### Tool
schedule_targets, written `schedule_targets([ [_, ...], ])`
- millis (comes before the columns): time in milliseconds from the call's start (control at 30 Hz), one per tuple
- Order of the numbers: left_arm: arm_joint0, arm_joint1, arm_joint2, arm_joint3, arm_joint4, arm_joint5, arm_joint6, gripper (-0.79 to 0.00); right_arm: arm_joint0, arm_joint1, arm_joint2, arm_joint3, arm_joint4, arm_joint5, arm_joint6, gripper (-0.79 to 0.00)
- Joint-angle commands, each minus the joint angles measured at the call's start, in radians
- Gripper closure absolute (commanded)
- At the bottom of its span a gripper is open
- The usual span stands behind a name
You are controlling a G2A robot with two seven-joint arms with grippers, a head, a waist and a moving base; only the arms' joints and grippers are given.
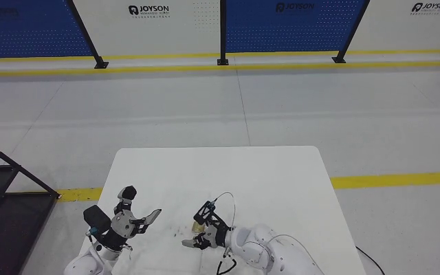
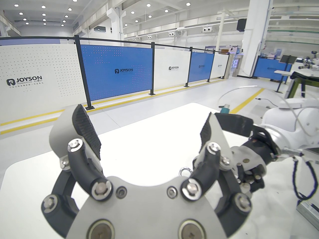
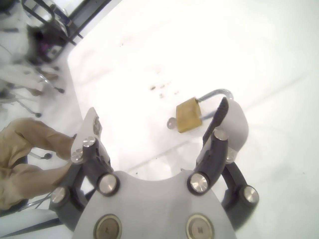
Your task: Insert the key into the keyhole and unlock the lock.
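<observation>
The brass lock [image 3: 188, 115] lies flat on the white table [image 1: 275, 179], between the widely spread fingers of the right gripper [image 3: 157, 116], which holds nothing. It sits much closer to the black-padded finger [image 3: 221, 110], just beside it, and well apart from the other finger [image 3: 87, 128]. Its steel shackle [image 3: 214, 93] curves away from the body and passes behind the padded fingertip. The key [image 3: 171, 123] shows its round head at the body's end opposite the shackle, touching it; it seems to sit in the keyhole, though the blur leaves that unsure.

A few dark specks [image 3: 159, 88] mark the table just beyond the lock. A tan crumpled shape [image 3: 25, 150] lies off the table, beyond the farther finger.

The left gripper [image 2: 147, 130] hangs above the table well apart from the lock, toward the near left corner, its fingers wide and holding nothing.

Both grippers are close to the table's near edge, which runs beyond the right gripper's farther finger; the broad white surface stretches beyond them
</observation>
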Motion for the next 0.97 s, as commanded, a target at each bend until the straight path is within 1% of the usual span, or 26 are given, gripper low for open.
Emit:
schedule_targets([
  [0,0.0,0.0,0.0,0.0,0.0,0.0,0.0,-0.785,-0.027,0.013,0.025,-0.04,-0.021,-0.003,-0.005,-0.785],
  [100,0.0,0.0,0.0,0.0,0.0,0.0,0.0,-0.785,-0.079,0.034,0.072,-0.111,-0.055,-0.023,-0.044,-0.785],
  [167,0.0,0.0,0.0,0.0,0.0,0.0,0.0,-0.785,-0.127,0.053,0.117,-0.177,-0.111,-0.05,-0.094,-0.785],
  [233,0.0,0.0,0.0,0.0,0.0,0.0,0.0,-0.785,-0.204,0.078,0.178,-0.262,-0.166,-0.097,-0.184,-0.785],
  [333,0.0,0.0,0.0,0.0,0.0,0.0,0.0,-0.785,-0.35,0.117,0.291,-0.4,-0.253,-0.168,-0.324,-0.785],
  [433,0.0,0.0,0.0,0.0,0.0,0.0,0.0,-0.785,-0.505,0.146,0.407,-0.525,-0.322,-0.195,-0.499,-0.785],
  [467,0.0,0.0,0.0,0.0,0.0,0.0,0.0,-0.785,-0.505,0.146,0.407,-0.525,-0.322,-0.195,-0.499,-0.785],
  [500,0.0,0.0,0.0,0.0,0.0,0.0,0.0,-0.785,-0.483,0.144,0.393,-0.515,-0.318,-0.196,-0.472,-0.785],
  [567,0.0,0.0,0.0,0.0,0.0,0.0,0.0,-0.785,-0.528,0.147,0.412,-0.532,-0.324,-0.195,-0.531,-0.785],
  [667,0.0,0.0,0.0,0.0,0.0,0.0,0.0,-0.785,-0.506,0.146,0.407,-0.524,-0.322,-0.195,-0.5,-0.785],
  [933,-0.006,-0.003,-0.001,-0.002,0.002,0.011,-0.017,-0.785,-0.5,0.146,0.417,-0.519,-0.323,-0.183,-0.496,-0.785],
])
